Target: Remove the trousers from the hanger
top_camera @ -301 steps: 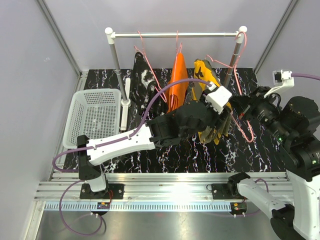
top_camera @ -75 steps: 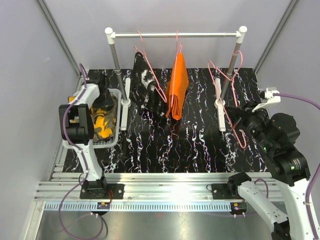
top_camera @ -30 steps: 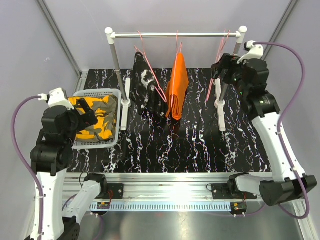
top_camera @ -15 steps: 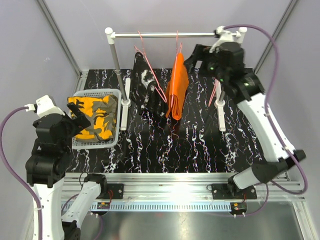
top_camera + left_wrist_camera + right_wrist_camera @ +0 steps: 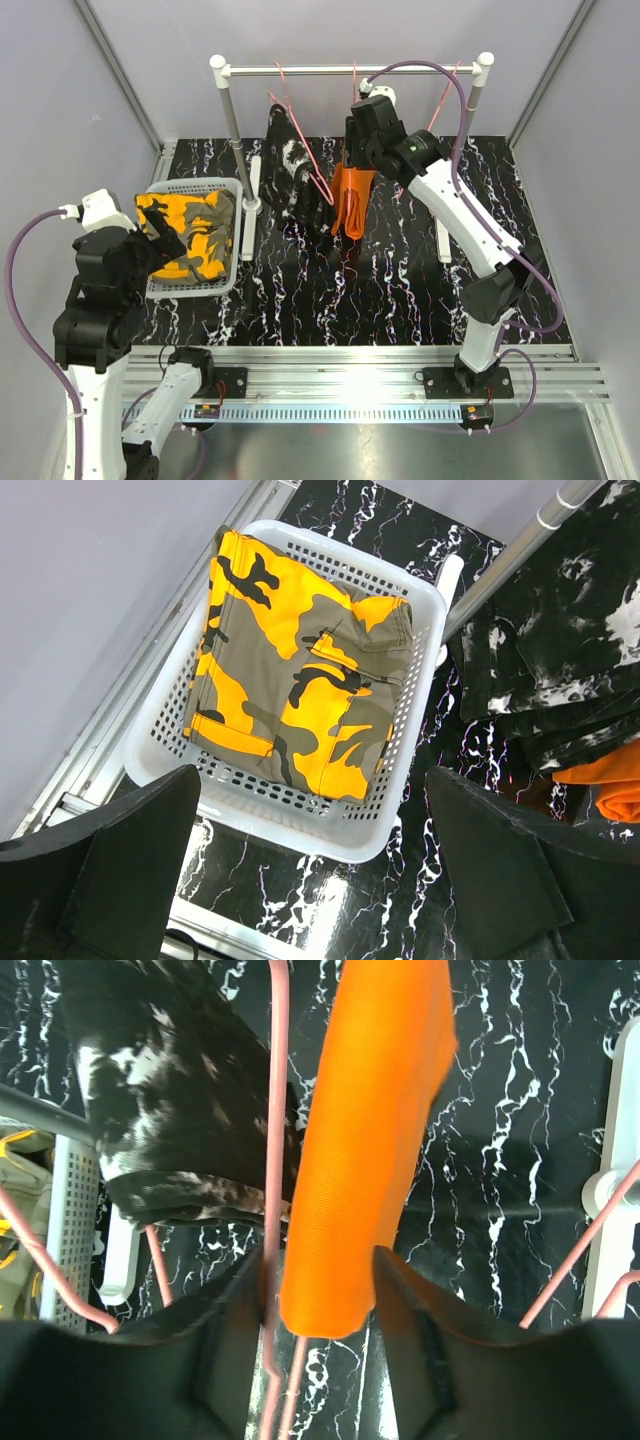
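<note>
**A robot test cell, not a wardrobe**

I was working inside a lab enclosure. The clothes rail (image 5: 350,70) was only a tabletop prop, strung with a few pink wire hangers (image 5: 279,1060). Behind it and to either side stood plain grey panels (image 5: 60,120) framed by aluminium struts (image 5: 120,75). Beneath it lay a black marble-patterned mat (image 5: 400,290), and to its left a white plastic basket (image 5: 190,292). In front of it ran a slotted aluminium mounting rail (image 5: 340,360) with the arm bases (image 5: 200,380) bolted on and purple cables (image 5: 10,275) looping off them.

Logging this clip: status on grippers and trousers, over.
Left gripper open above white plastic basket holding orange-olive camouflage trousers. Right gripper straddling bright orange trousers, grip unclear. Black white-splashed trousers hang alongside.
</note>
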Motion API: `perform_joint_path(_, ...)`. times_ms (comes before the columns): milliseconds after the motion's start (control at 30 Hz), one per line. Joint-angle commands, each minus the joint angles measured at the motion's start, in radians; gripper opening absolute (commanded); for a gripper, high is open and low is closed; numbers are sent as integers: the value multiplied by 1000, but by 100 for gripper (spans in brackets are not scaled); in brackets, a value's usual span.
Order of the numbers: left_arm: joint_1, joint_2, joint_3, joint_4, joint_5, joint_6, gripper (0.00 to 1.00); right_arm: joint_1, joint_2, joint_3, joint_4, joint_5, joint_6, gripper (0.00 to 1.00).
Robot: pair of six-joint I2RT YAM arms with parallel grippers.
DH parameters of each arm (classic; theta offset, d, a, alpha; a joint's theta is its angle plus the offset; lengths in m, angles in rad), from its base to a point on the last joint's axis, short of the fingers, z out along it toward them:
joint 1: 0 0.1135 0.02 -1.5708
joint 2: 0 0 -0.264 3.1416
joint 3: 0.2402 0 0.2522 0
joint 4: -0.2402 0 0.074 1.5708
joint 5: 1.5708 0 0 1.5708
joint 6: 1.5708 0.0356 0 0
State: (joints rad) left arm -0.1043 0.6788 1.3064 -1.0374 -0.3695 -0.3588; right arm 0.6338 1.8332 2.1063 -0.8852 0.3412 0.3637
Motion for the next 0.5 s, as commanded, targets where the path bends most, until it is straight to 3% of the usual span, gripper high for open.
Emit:
perform_joint_path(0,-11,4,-1,51,23,24,99,4,-11,-12,-18,56,23,51)
perform_joint_path(33,-11,5,-1,51,23,26,99,3,-17,-26,-5,52,23,43)
perform_joint_path(133,-14,5,-4,51,26,27,99,3,-22,-63,-1,62,24,37)
perform_joint_path(233,-21,4,-7,51,26,32,99,0,-37,-103,24,49,14,20)
perform_joint_path(267,-23,5,-9,54,26,34,99,-5,-44,-115,34,39,15,10)
perform_joint_path(367,-26,7,-9,51,29,37,99,-16,-69,-144,55,18,9,7)
perform_joint_path(400,-28,7,-9,51,30,38,99,-17,-78,-163,63,13,3,0)
perform_joint_path(467,-32,8,-12,54,40,46,99,-22,-115,-189,103,1,-11,0)
